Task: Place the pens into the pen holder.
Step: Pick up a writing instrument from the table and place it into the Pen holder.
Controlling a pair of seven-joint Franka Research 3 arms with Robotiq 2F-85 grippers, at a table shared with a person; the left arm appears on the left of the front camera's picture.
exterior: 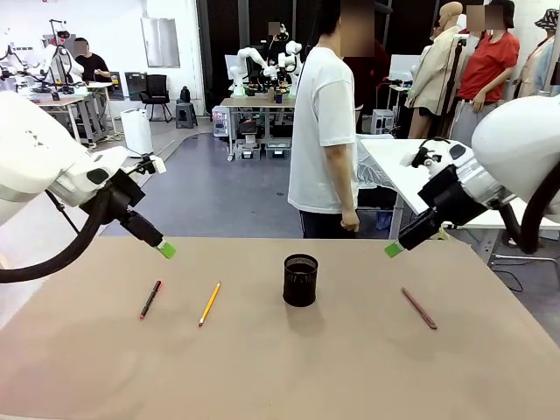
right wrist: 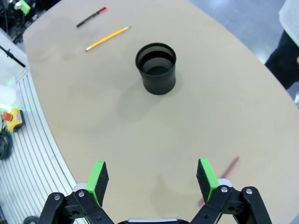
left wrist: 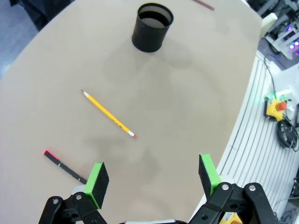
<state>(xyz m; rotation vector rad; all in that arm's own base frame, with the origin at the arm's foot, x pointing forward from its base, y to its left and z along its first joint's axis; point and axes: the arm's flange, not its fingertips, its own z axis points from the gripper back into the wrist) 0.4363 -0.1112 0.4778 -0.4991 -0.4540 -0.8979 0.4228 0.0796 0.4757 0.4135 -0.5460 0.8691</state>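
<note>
Holder stands upright near the middle of the table, open mouth up. From the front its inside is too dark to read; both wrist views look down into it and show only dark mesh.

Red pen and pencil lie flat on the robot's left of the holder, side by side but apart, and well clear of the holder. A brown pen lies flat on the right side, also clear of the holder.

The left gripper hangs above the table behind the red pen, touching nothing. From the front it is seen edge-on, so a single green tip shows. The left wrist view shows its fingers spread wide with nothing between them. In that view one green pad covers the red pen's dark end, and the top edge cuts off the brown pen.

The right gripper hangs over the far right of the table, again edge-on from the front. Its wrist view shows the fingers wide apart and empty, and one finger hides the near part of the brown pen.

A person stands side-on at the far edge, one hand hanging down.
</note>
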